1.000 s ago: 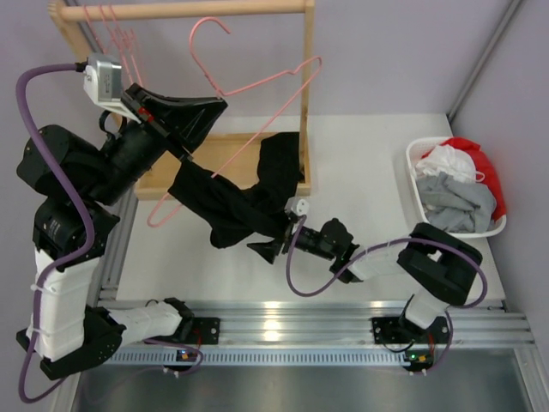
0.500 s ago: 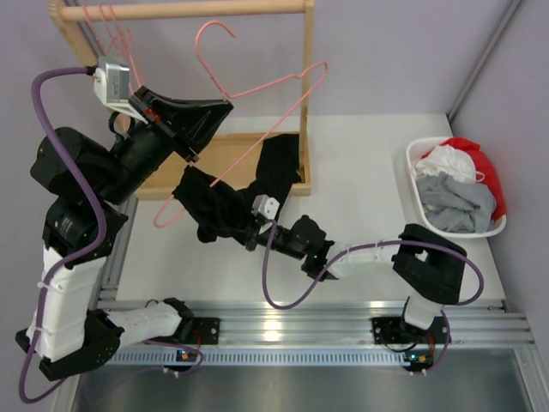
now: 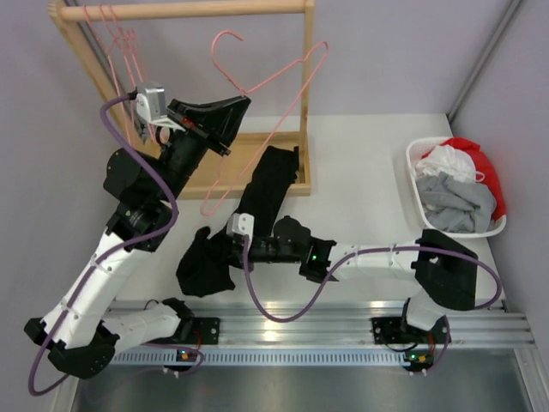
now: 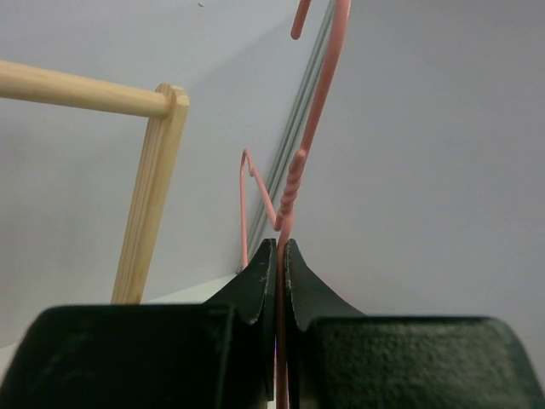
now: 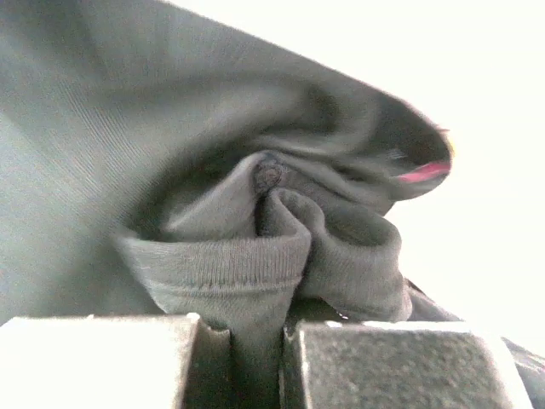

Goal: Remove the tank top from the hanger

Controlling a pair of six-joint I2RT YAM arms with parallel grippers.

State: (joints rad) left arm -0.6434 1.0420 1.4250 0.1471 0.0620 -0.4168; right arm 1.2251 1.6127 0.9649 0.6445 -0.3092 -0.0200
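The pink wire hanger [image 3: 287, 81] hangs tilted in the air in front of the wooden rack, and my left gripper [image 3: 233, 110] is shut on its wire. The left wrist view has the wire [image 4: 294, 183] pinched between the black fingers of that gripper [image 4: 278, 247]. The black tank top [image 3: 268, 184] stretches from the rack's base down and left to a bunch [image 3: 202, 268] in the air above the table. My right gripper [image 3: 216, 253] is shut on that bunch. Up close, folded dark fabric [image 5: 170, 170] sits clamped in the right gripper [image 5: 255, 328], with a bit of pink [image 5: 421, 173] at its edge.
The wooden rack [image 3: 180, 10] stands at the back left with more pink hangers [image 3: 116, 34] on its rail and a flat wooden base [image 3: 227, 159]. A white basket [image 3: 414, 184] of clothes sits at the right. A metal rail [image 3: 343, 322] runs along the near edge.
My right gripper closed on the tank top and pulled it left through the air above the table. My left gripper carried the hanger to the right.
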